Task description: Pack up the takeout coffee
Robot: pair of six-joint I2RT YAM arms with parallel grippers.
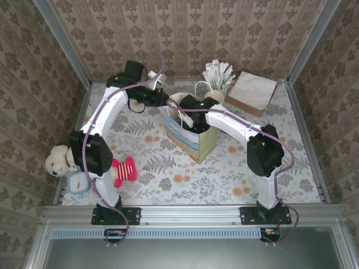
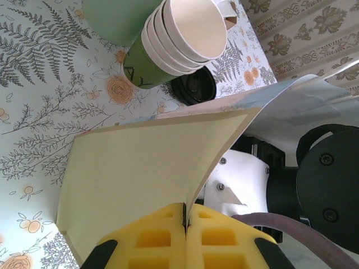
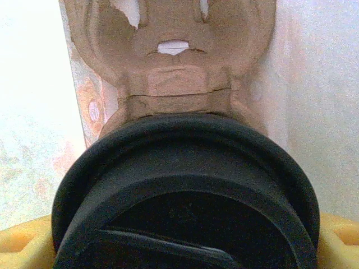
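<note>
The floral table (image 1: 168, 179) carries everything, and the gift bag (image 1: 197, 144) stands upright near its middle, mouth open, with both arms reaching to it. The left gripper (image 2: 185, 216) is at the bag's left rim: its yellow fingers (image 2: 151, 241) are pressed together with the bag's cream inner wall pinched between them, holding that side out. The right gripper (image 3: 179, 249) is down inside the bag, its yellow fingers (image 3: 19, 246) spread wide on either side of the coffee (image 3: 185, 185) and gripping it. So the coffee is inside the bag, its black lid close under the right wrist camera; the green cup body is hidden beneath the lid. Just beyond the lid a brown pulp tray (image 3: 174, 67) stands against the bag's pale wall. At the table's far right corner lies a brown paper stack (image 1: 253, 92). A white bear (image 1: 56, 159) sits at the left edge, with a red toy (image 1: 124, 171) just beside the left arm. Behind the bag a stack of lidless cups (image 2: 179, 39), green with cream insides, rests near the rim, and a cup of white sticks (image 1: 219, 75) stands farther back.
</note>
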